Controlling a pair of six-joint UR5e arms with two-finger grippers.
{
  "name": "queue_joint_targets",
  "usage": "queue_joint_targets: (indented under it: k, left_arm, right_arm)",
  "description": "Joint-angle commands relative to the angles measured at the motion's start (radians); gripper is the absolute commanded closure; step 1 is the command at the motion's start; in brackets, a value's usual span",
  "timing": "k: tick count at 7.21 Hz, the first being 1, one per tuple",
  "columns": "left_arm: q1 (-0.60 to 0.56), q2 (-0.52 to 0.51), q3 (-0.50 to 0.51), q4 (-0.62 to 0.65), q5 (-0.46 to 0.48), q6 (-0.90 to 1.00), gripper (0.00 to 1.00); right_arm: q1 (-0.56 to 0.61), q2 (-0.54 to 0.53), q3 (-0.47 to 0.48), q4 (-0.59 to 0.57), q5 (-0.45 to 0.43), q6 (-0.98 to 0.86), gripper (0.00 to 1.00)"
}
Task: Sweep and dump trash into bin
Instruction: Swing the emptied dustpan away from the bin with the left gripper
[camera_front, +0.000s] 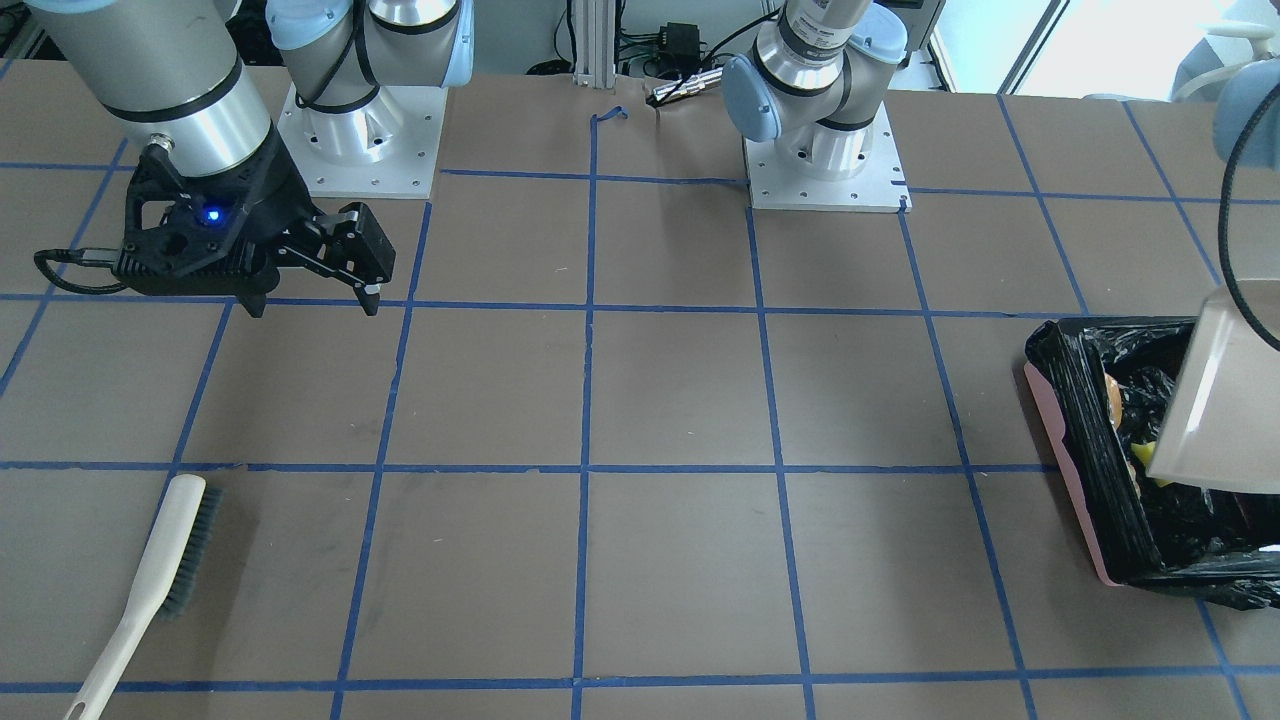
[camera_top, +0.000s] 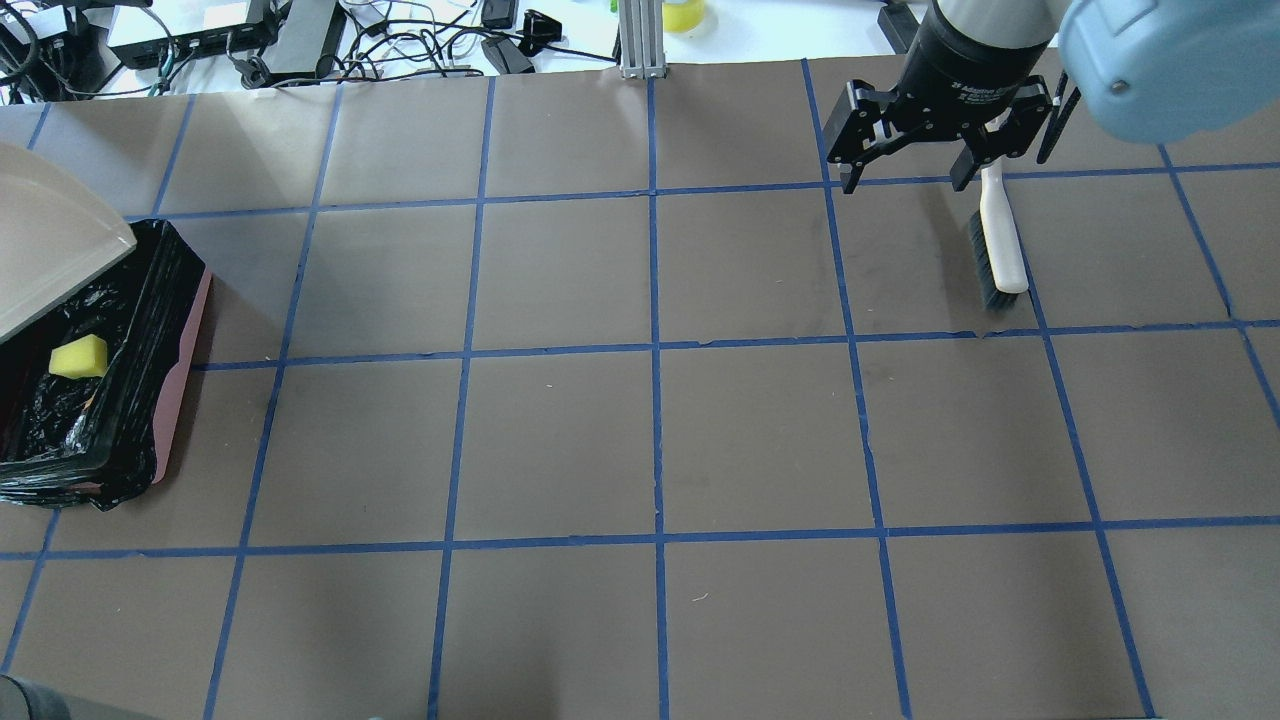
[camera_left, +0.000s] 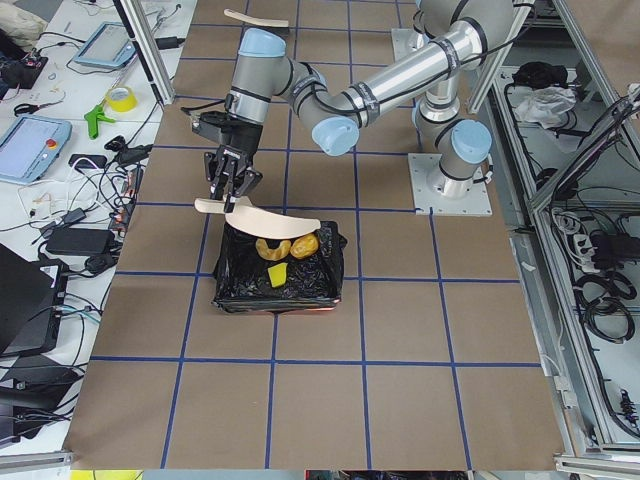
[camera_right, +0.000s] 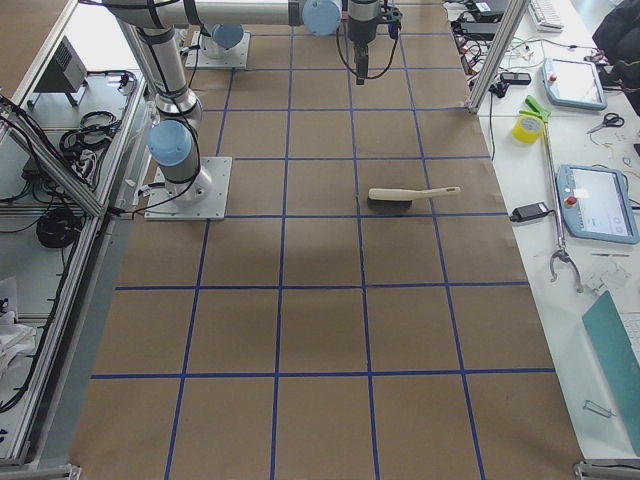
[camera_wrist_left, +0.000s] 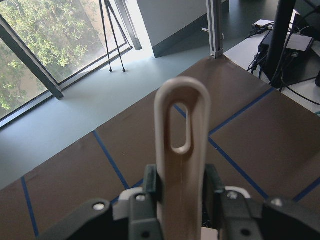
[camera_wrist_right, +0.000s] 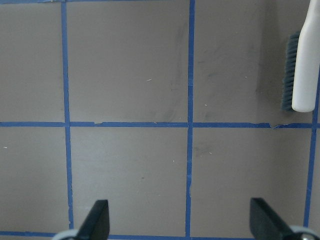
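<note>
The bin (camera_top: 185, 350), pink with a black liner, stands at the table's left end and also shows in the front view as the bin (camera_front: 1065, 455). Trash lies in it: a yellow sponge (camera_top: 80, 357), a yellow-brown lump (camera_left: 304, 245) and a curved tan piece (camera_left: 270, 247). My left gripper (camera_wrist_left: 182, 185) is shut on the handle of a beige dustpan (camera_left: 265, 215), which hangs tilted over the bin. My right gripper (camera_top: 905, 180) hovers open above the table with nothing between its fingers, beside the brush (camera_top: 1000, 240).
The white-handled brush (camera_front: 165, 560) lies flat on the table at the robot's right side, bristles toward the middle. Brown paper with blue tape grid lines covers the table (camera_top: 650, 440). Cables and devices sit beyond the far edge.
</note>
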Motion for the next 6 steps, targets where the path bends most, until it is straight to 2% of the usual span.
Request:
queue_joint_targets:
  k: [1, 2, 4, 6]
  left_arm:
    - [-0.114, 0.047, 0.0, -0.231, -0.029, -0.331, 1.0]
    - [-0.173, 0.037, 0.0, -0.287, -0.044, -0.489, 1.0]
    - [-0.257, 0.002, -0.025, -0.329, -0.182, -0.781, 1.0]
    - [-0.264, -0.061, -0.039, -0.323, -0.277, -0.843, 1.0]
  right_arm:
    - [0.0, 0.001, 0.001, 0.0, 0.001, 0.0, 0.0]
    - [0.0, 0.001, 0.001, 0.001, -0.001, 0.0, 0.0]
    - [0.0, 0.001, 0.001, 0.0, -0.001, 0.0, 0.0]
    - [0.0, 0.001, 0.001, 0.0, -0.001, 0.0, 0.0]
